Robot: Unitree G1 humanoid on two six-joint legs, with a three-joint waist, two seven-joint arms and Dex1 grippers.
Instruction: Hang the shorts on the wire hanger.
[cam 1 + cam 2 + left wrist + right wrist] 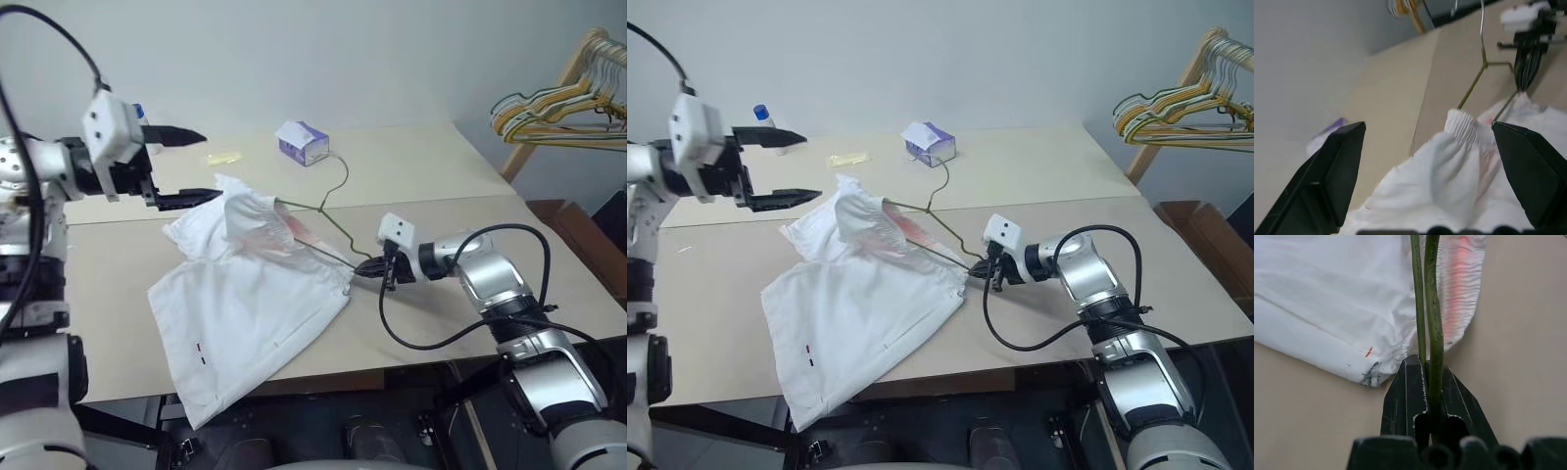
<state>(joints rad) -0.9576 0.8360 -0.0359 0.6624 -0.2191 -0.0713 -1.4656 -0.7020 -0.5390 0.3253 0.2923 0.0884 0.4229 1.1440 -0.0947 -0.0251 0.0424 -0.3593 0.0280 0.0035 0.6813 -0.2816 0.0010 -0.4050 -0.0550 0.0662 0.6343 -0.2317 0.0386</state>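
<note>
Centrally on the pale beige table (pixel 411 166), the white cloth shorts with a gathered elastic waistband (pixel 250 304) are spread, one lower corner draped over the near table edge. The waistband end is bunched and raised, and a pink-red patch is seen inside it. The thin olive-green wire hanger with a silvery hook (pixel 328 211) is partly threaded into that waistband opening: one corner is hidden under the cloth, while the hook and the other shoulder lie exposed on the table, the hook pointing toward the far edge.

The right gripper (pixel 370 267) is clamped on the wire hanger at its exposed corner, just beside the edge of the shorts; in the right wrist view two green wire strands (pixel 1431 313) are seen pinched between the closed black fingers (pixel 1405 396), running on over the white cloth.

The left gripper (pixel 181 164) is held in the air above the far left part of the shorts, its two black fingers (pixel 1327 176) spread wide apart with nothing between them and no contact with the cloth.

A small purple-white tissue box (pixel 303 142) is set near the far edge, beyond the hook. A bunch of yellow, green and white hangers (pixel 563 103) is hung on a wooden rack off the table's right side.
</note>
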